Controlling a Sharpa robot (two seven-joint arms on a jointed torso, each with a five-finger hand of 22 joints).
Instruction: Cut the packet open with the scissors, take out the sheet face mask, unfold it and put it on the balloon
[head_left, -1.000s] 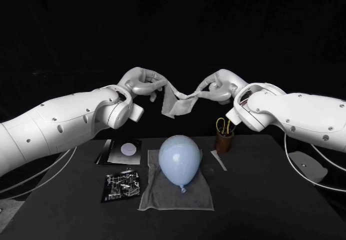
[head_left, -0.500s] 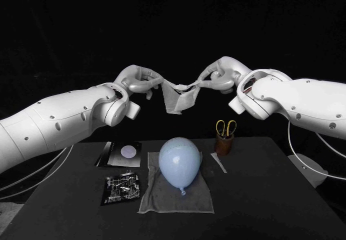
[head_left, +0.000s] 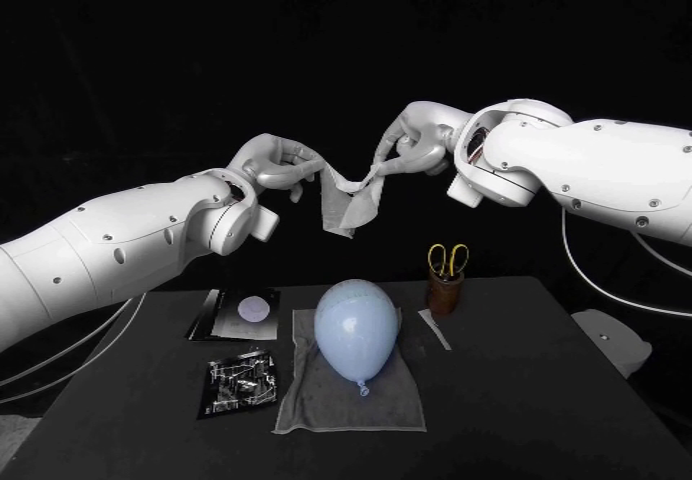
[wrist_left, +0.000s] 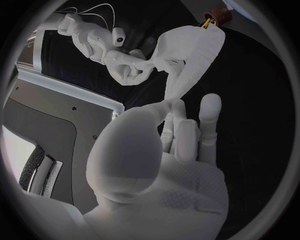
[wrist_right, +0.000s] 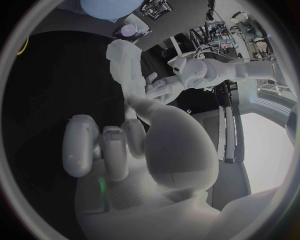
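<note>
- While both hands are raised well above the desk (head_left: 562, 400), the mask (head_left: 351, 200) hangs in the air between them.
- Left hand (head_left: 274, 165) holds one top end of the mask, pinched between thumb and fingers.
- Right hand (head_left: 411, 148) pinches the other top end, slightly higher than the left hand.
- Mask sags in a shallow dip between the two pinches. Most of it droops as a partly folded flap nearer the left hand, lower corner pointing down.
- Left wrist view: mask edge is caught at the left fingertips, and the sheet runs from there across to the right hand.
- Right wrist view: mask runs from the right fingertips to the left hand. The hands are near each other but not touching.
- Balloon (head_left: 356, 322) lies on a grey cloth (head_left: 325, 410) at desk middle, knot end toward the robot. It is below the mask, well apart from it and from both hands.
- Packet (head_left: 241, 380) lies flat on the desk just beside the cloth's left edge, on the near side.
- Dark card (head_left: 216, 320) with a pale round spot lies behind the packet, left of the balloon.
- Yellow-handled scissors (head_left: 449, 258) stand handles up in a brown cup (head_left: 444, 295), just right of the balloon's far end.
- Thin pale strip (head_left: 434, 327) lies on the desk near the cup, just beside the cloth's right edge.
</note>
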